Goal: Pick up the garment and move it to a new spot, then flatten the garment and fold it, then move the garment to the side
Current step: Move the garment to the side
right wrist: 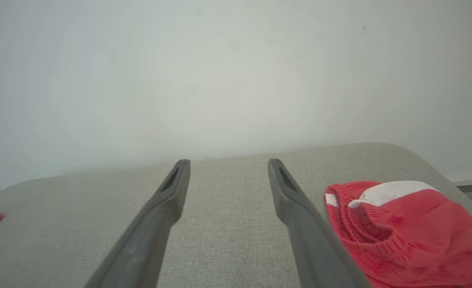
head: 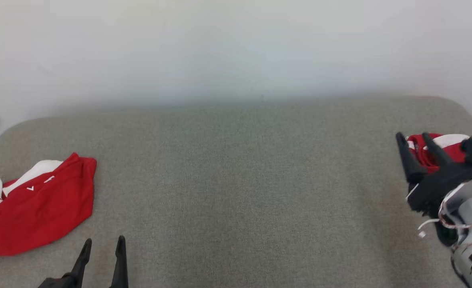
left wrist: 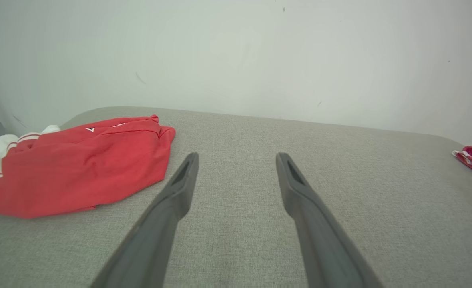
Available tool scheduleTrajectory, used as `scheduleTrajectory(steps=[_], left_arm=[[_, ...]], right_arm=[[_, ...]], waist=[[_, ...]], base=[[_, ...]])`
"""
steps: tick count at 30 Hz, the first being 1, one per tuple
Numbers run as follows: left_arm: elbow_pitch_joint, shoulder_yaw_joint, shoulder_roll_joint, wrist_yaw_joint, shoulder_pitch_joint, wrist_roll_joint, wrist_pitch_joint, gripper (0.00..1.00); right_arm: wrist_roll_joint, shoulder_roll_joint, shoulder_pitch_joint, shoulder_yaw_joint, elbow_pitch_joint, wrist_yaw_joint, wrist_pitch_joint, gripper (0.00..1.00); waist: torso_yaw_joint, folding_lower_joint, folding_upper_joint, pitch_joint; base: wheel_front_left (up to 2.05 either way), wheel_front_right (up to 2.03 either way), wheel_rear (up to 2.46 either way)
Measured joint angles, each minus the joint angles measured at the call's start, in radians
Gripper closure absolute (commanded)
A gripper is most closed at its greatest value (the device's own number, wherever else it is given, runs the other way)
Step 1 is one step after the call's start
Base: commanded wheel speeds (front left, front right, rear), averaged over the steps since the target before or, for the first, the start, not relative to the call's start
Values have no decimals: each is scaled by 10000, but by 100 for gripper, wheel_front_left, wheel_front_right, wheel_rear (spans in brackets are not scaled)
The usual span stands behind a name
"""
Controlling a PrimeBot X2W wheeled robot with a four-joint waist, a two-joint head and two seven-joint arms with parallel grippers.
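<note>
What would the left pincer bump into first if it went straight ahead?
Probably nothing soon. The left pincer points across bare table toward the wall, which it would likely meet first, though depth is unclear. The garment lies off to its left.

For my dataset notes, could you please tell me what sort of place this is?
Probably a test room for folding clothes: a grey fabric-covered table against a plain white wall, a red-and-white garment on its left, a second red-and-white garment on its right.
</note>
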Motion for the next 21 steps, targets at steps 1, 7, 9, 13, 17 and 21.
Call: scheduleTrajectory(steps=[1, 7, 9, 13, 17, 21], left_arm=[[13, 19, 12, 0, 74, -12, -2, 0], [-54, 219, 25, 33, 505, -56, -73, 0], [-178, 211, -21, 79, 735, -54, -73, 0], [-311, 221, -69, 81, 751, -8, -71, 0], [-351, 301, -90, 81, 775, 29, -58, 0], [-378, 428, -88, 82, 930, 77, 29, 0]], right_arm=[[-2, 52, 194, 2, -134, -6, -38, 0], [13, 274, 1622, -15, -888, -307, -176, 0], [13, 280, 1980, -84, -1185, -424, -192, 0], [-33, 295, 2723, -123, -1718, -759, -265, 0], [-25, 397, 3525, -489, -2286, -1235, -276, 0], [-550, 407, 4071, -355, -3047, -1555, -278, 0]], waist=[[-9, 0, 0, -81], [-94, 1, 0, -513], [-143, 0, 0, -604], [-224, 1, 0, -683], [-253, 2, 0, -719], [-342, 2, 0, -739]], base=[[0, 0, 0], [0, 0, 0], [0, 0, 0], [0, 0, 0], [0, 0, 0], [0, 0, 0]])
